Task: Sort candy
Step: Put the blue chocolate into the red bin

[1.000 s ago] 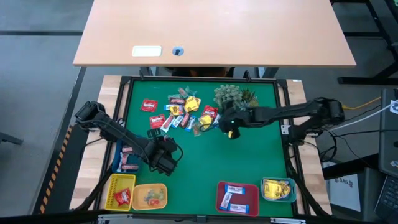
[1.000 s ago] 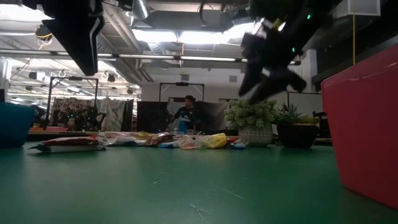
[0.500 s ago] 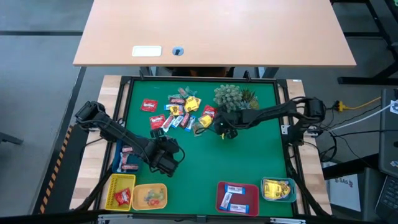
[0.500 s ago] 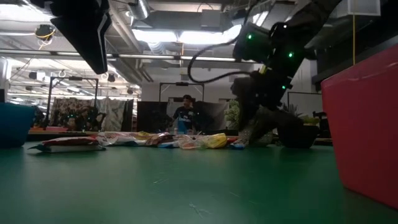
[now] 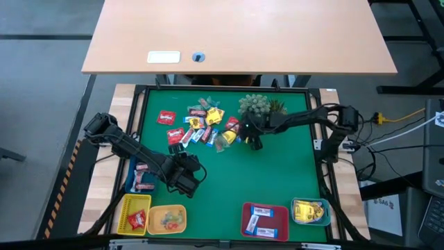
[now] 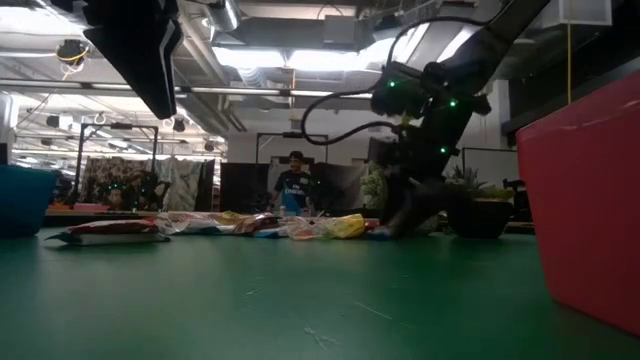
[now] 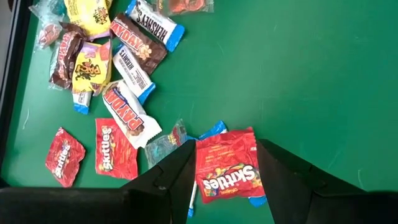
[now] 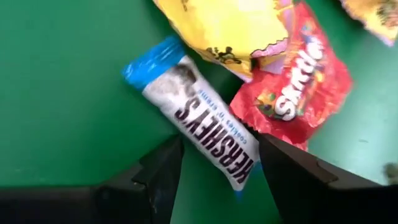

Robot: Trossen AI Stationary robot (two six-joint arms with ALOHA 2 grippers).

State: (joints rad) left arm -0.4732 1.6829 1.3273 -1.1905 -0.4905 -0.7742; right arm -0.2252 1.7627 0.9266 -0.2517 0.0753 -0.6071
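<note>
The candy lies in a loose pile [image 5: 201, 125] on the green mat's far half. My right gripper [image 5: 251, 139] stands open and low at the pile's right end. Its fingers flank the white end of a blue-and-white Hershey's bar [image 8: 205, 118], which lies flat beside a yellow packet [image 8: 230, 25] and a red Skittles packet [image 8: 292, 99]. My left gripper [image 5: 184, 172] hangs open well above the mat [image 6: 140, 60], near the pile's left end. A red Skittles packet [image 7: 227, 168] lies on the mat below the gap between its fingers, next to a clear-wrapped sweet [image 7: 165, 146].
Small trays holding sorted sweets stand along the near edge: yellow [image 5: 134, 214], orange [image 5: 166, 219], red [image 5: 264, 221] and blue [image 5: 310, 212]. Another blue tray [image 5: 142, 177] sits at the left. A spiky green plant [image 5: 258, 105] stands just behind my right gripper. A person [image 6: 292, 185] shows far off.
My right gripper has come down from well above the mat to the pile's right end. It has moved a little toward the table's left edge and turned as it sank. The candy has stayed where it was.
</note>
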